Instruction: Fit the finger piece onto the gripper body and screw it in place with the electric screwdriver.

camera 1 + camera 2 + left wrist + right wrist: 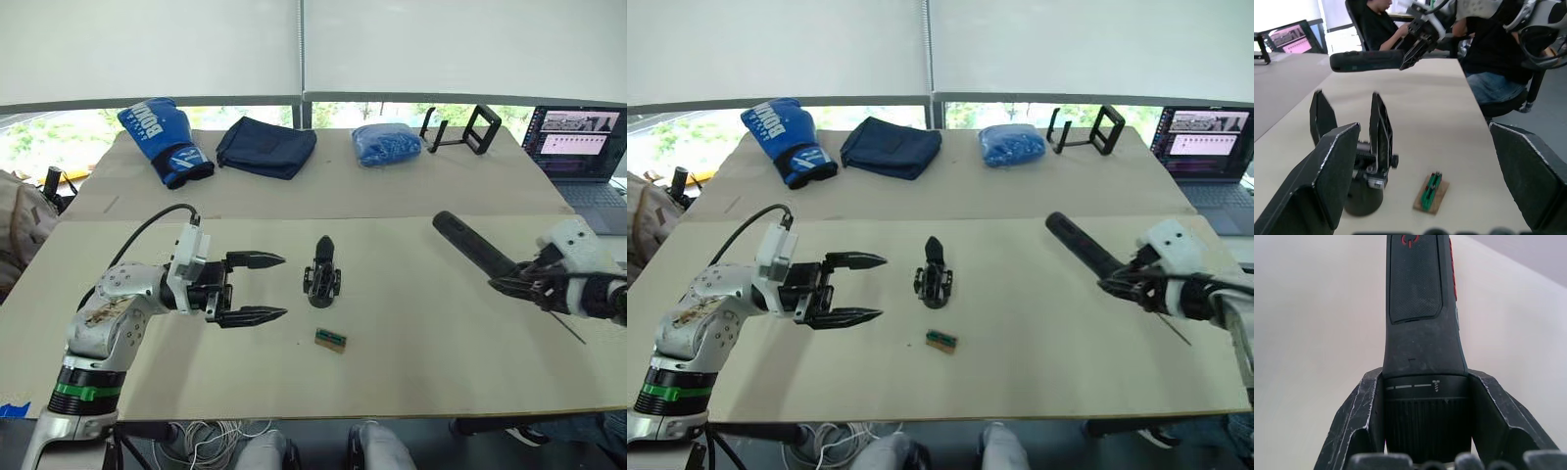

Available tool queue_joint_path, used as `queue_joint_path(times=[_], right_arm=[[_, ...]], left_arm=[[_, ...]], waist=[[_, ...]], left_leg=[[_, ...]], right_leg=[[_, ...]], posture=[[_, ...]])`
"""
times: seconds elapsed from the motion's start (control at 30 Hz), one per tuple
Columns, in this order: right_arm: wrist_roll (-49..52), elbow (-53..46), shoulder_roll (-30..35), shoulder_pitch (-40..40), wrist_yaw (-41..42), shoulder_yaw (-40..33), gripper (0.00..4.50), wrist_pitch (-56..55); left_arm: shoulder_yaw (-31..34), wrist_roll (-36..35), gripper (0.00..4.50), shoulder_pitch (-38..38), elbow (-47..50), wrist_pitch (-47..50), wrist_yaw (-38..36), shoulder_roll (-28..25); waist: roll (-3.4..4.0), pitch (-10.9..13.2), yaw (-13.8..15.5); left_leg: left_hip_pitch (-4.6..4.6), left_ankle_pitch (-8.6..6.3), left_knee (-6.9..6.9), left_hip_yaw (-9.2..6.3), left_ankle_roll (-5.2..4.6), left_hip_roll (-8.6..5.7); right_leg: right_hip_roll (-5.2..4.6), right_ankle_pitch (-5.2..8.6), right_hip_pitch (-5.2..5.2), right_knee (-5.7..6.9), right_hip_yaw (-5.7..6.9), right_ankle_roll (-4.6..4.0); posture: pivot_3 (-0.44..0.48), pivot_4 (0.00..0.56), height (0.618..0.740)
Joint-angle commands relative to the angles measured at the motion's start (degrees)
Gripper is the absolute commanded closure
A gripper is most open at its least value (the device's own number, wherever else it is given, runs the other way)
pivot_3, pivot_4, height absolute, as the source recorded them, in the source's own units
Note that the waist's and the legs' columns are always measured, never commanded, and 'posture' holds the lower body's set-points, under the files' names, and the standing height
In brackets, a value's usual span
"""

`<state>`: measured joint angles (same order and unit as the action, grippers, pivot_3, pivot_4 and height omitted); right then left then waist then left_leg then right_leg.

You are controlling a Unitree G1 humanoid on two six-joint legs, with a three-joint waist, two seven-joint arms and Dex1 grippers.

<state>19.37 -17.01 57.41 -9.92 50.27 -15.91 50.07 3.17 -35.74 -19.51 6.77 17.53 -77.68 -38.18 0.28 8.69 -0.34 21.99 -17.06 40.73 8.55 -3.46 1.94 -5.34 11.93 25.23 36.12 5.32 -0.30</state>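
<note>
Two grippers work over the near half of the beige table [411,372]: the left gripper [257,288] hovers with its black fingers spread wide and nothing between them, pointing toward the gripper body [322,273], which stands upright on its round base just beyond its fingertips, with a small green-and-brown block [331,340] lying flat a little nearer the table's front edge. Off to the right, the right gripper [516,279] is clamped around the electric screwdriver [474,245], held above the table with its rounded end angled away to the left and its thin bit pointing back toward the near right. Farther back lie a blue boxing glove [165,139], a dark folded cloth [266,146], a blue bag [386,143], a black stand [463,128] and, at the far right, a laptop [578,147].
</note>
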Motion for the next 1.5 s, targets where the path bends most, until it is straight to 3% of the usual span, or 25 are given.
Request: queue_joint_path(times=[0.03,0.17,0.5,0.57,0.7,0.73,0.9,1.1,1.23,1.5], right_arm=[[-0.9,-8.0,0.0,2.3,-2.7,1.6,2.59,0.2],[-6.6,-7.0,1.5,8.0,-2.9,6.6,2.59,-8.8],[-3.7,-4.3,-1.5,9.3,-0.9,10.1,2.59,-7.1],[-2.2,-3.8,-1.0,8.7,0.6,10.1,1.5,-6.2],[-1.0,-3.9,1.3,7.1,3.0,9.9,0.16,-4.5],[-0.6,-4.1,2.2,6.5,3.9,10.0,0.04,-3.8],[1.5,-6.0,10.8,-0.6,8.7,14.4,0.04,5.5],[-0.9,-8.2,17.3,-18.6,13.2,30.1,0.04,16.8],[-8.7,-9.3,22.1,-26.3,18.9,42.1,0.04,13.9],[-15.3,1.1,13.0,-37.4,20.5,54.7,0.04,17.7]], left_arm=[[0.1,0.8,0.0,0.9,0.4,-2.0,0.0,0.3],[-0.2,1.1,0.0,2.0,1.3,-2.5,0.8,1.1],[2.5,-0.1,0.0,4.2,3.8,-2.4,3.8,1.0],[2.5,-0.3,0.0,4.4,4.3,-2.1,4.0,0.7],[2.3,-0.4,0.0,4.6,4.8,-2.1,4.4,0.5],[2.3,-0.4,0.0,4.6,4.8,-2.1,4.4,0.5],[1.9,-0.7,0.0,4.4,4.7,-1.7,4.0,0.0],[0.1,-2.2,0.0,5.3,6.6,1.6,0.2,-3.0],[-1.2,-1.6,0.0,5.1,6.5,1.7,-1.7,-3.8],[-3.4,-2.8,0.0,5.4,10.9,4.0,-0.1,-2.5]], waist=[[-0.05,0.0,0.5],[-0.1,0.0,1.4],[-0.2,0.1,0.9],[-0.2,0.1,0.9],[-0.2,0.1,0.9],[-0.2,0.1,1.0],[-0.23,0.1,0.8],[-0.24,0.1,0.4],[-0.23,0.1,0.7],[-0.34,0.1,0.1]], left_leg=[[0.04,-0.02,0.02,-0.01,-0.03,0.0],[0.22,-0.15,0.15,-0.02,-0.27,-0.15],[0.1,-0.17,0.18,0.03,-0.32,-0.17],[0.08,-0.17,0.18,0.03,-0.32,-0.15],[0.1,-0.18,0.19,0.03,-0.34,-0.16],[0.1,-0.18,0.19,0.03,-0.34,-0.16],[0.1,-0.2,0.19,0.0,-0.37,-0.14],[0.18,-0.2,0.16,-0.04,-0.36,-0.11],[0.37,-0.2,0.17,-0.05,-0.35,-0.12],[0.49,-0.19,0.26,0.03,-0.35,-0.14]], right_leg=[[0.0,-0.03,0.0,-0.02,0.02,-0.05],[-0.12,-0.06,0.01,-0.11,0.17,-0.09],[-0.03,-0.02,-0.02,-0.12,0.2,0.13],[-0.02,-0.02,-0.05,-0.11,0.19,0.11],[-0.04,-0.05,-0.05,-0.12,0.2,0.06],[-0.04,-0.06,-0.04,-0.12,0.2,0.05],[-0.06,-0.15,-0.03,-0.13,0.2,-0.12],[-0.14,-0.16,0.1,-0.13,0.15,-0.21],[-0.25,-0.16,0.31,-0.13,0.15,-0.25],[-0.21,-0.17,0.43,-0.07,0.2,-0.24]], posture=[[0.0,0.15,0.74],[0.0,0.15,0.74],[0.0,0.15,0.74],[0.0,0.15,0.74],[0.0,0.15,0.74],[0.0,0.15,0.74],[0.0,0.15,0.74],[0.0,0.15,0.74],[0.0,0.15,0.74],[0.0,0.15,0.74]])
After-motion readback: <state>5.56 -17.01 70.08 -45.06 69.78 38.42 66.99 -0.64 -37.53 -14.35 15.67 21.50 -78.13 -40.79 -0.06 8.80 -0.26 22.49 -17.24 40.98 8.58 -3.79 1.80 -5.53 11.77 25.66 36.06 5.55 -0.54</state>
